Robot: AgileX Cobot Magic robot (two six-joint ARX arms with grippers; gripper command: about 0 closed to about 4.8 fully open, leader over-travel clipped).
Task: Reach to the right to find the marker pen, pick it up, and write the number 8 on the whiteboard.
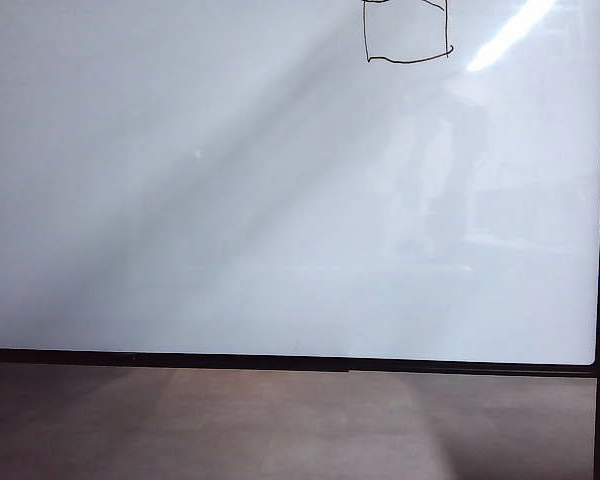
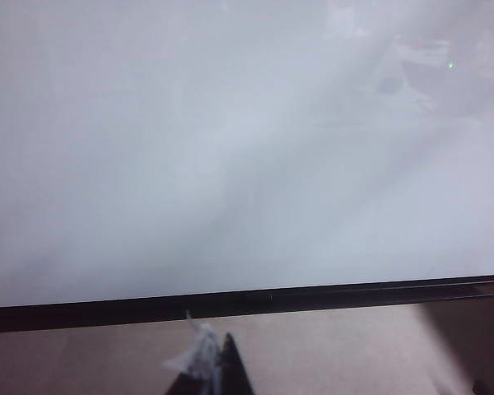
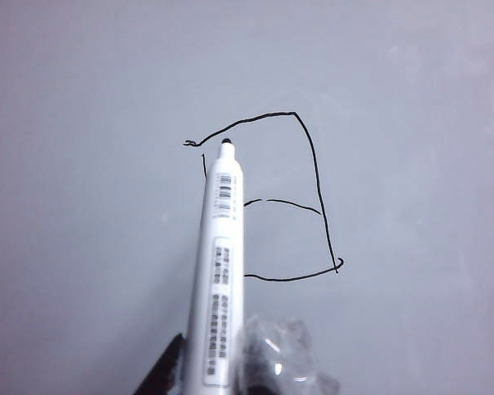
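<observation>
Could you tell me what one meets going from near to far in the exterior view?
Bare tabletop → black bottom frame of the whiteboard → blank white surface → the drawn number 8 at the far edge, cut off by the picture.

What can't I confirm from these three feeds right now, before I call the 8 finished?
- The number 8: exterior view cuts off its top at the frame edge.
- Its left stroke: right wrist view, covered by the marker pen.
- Tip contact with the whiteboard: not discernible.
- Right pincer: only dark finger bases and a clear wrapping show, shut on the pen.
- Left pincer: a dark sliver at the frame edge; opening unreadable.
</observation>
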